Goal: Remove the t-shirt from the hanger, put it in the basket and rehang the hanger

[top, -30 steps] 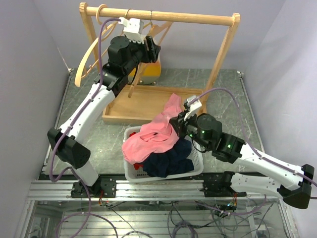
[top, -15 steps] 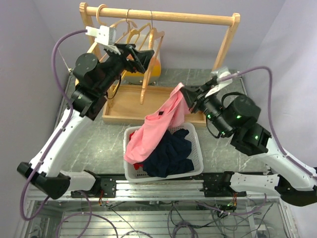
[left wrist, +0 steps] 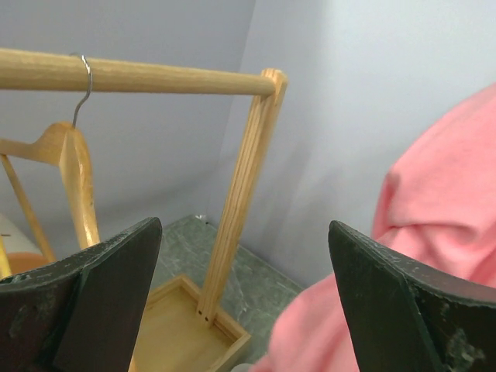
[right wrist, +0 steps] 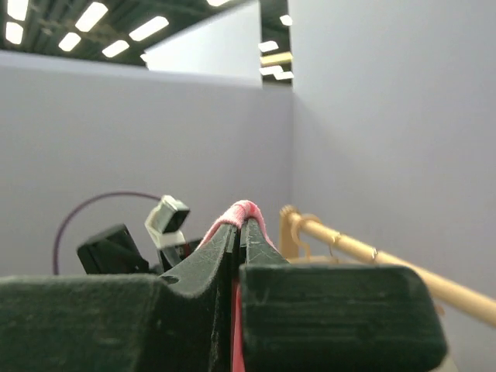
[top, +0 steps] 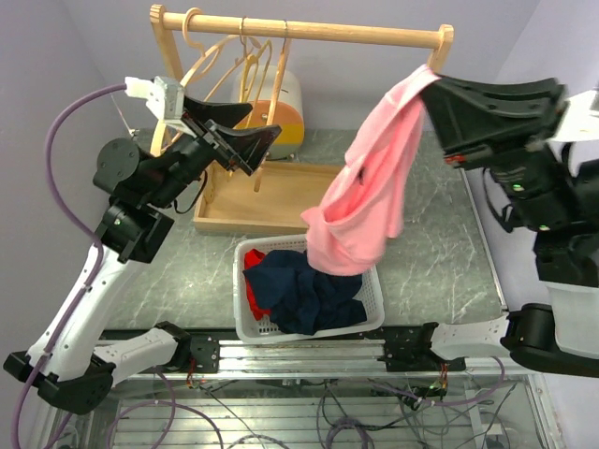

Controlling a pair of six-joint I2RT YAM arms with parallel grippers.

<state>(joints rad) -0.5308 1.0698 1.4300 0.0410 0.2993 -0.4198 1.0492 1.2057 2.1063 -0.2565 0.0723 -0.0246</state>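
Note:
The pink t-shirt [top: 370,196] hangs in the air over the right of the table, its lower end just above the basket. My right gripper [top: 432,79] is shut on its top edge, and pink cloth [right wrist: 242,211] shows pinched between the tips of that gripper [right wrist: 239,225]. Bare wooden hangers [top: 245,65] hang at the left of the rail [top: 309,30], apart from the shirt. My left gripper [top: 245,140] stands open and empty just below them. In the left wrist view the left gripper [left wrist: 242,229] frames a rack post, with one hanger [left wrist: 74,170] on the left and the t-shirt [left wrist: 434,201] on the right.
A white basket [top: 374,313] near the front edge holds navy and red clothes [top: 299,285]. The rack's wooden tray base [top: 281,192] lies behind it. An orange and white object [top: 285,108] stands at the back. Grey walls close in on both sides.
My right gripper has lifted the pink t-shirt from the basket up to the upper right. My left arm has drawn back to the left, still close to the hangers, and its jaws have opened wide.

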